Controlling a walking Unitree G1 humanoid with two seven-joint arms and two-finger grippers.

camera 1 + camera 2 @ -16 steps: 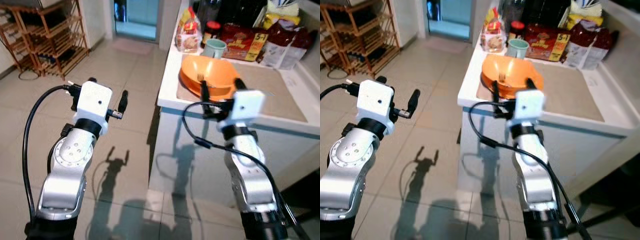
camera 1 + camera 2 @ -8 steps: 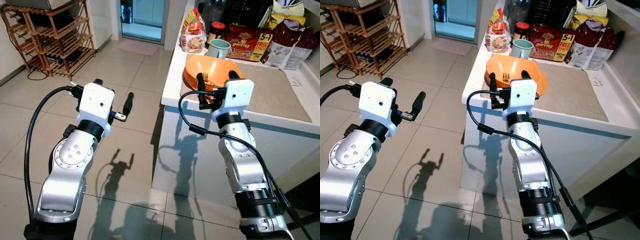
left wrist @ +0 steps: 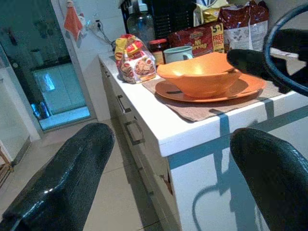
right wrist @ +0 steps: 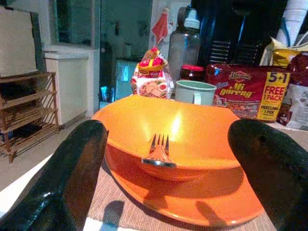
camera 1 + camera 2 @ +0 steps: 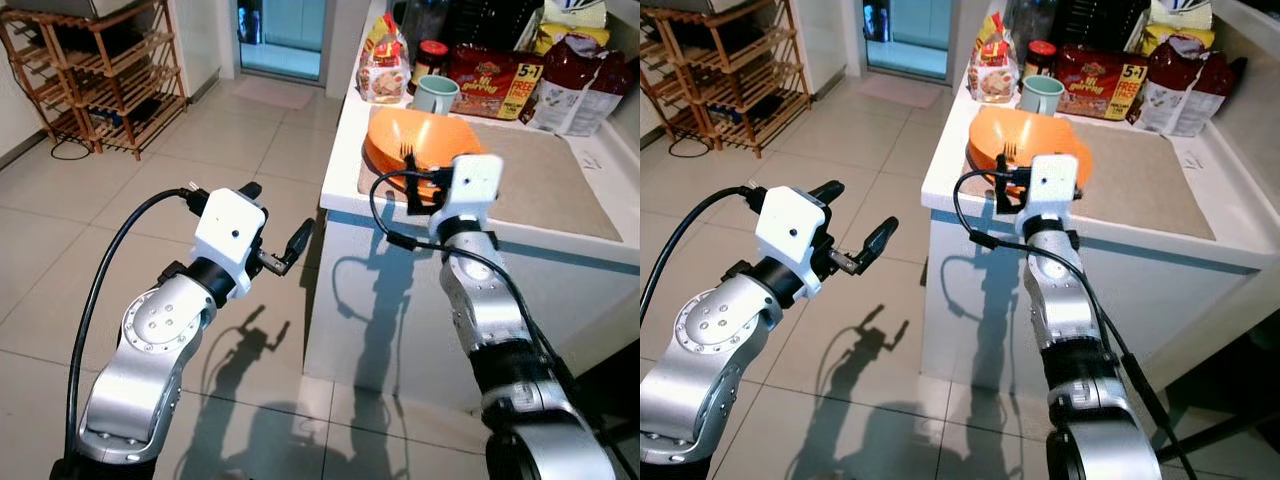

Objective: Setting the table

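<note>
An orange bowl [image 5: 425,140] sits on an orange plate [image 4: 192,197], which lies on a brown placemat [image 5: 560,180] at the near left corner of the white counter [image 5: 500,235]. A metal fork [image 4: 159,151] leans over the bowl's near rim. My right gripper [image 5: 432,190] is open at the counter's edge, its fingers [image 4: 72,173] spread to either side of the bowl, just short of it. My left gripper [image 5: 278,215] is open over the floor, left of the counter, holding nothing. A pale green mug [image 5: 437,94] stands behind the bowl.
Noodle packets [image 5: 490,80], a bread bag [image 5: 385,60], a red-lidded jar [image 5: 433,55] and a water bottle [image 3: 142,21] line the back of the counter. A wooden rack [image 5: 90,80] stands at the far left. Tiled floor [image 5: 80,230] lies left of the counter.
My left gripper has swung right, toward the counter's side. My right gripper has moved up closer to the bowl. The view has shifted slightly.
</note>
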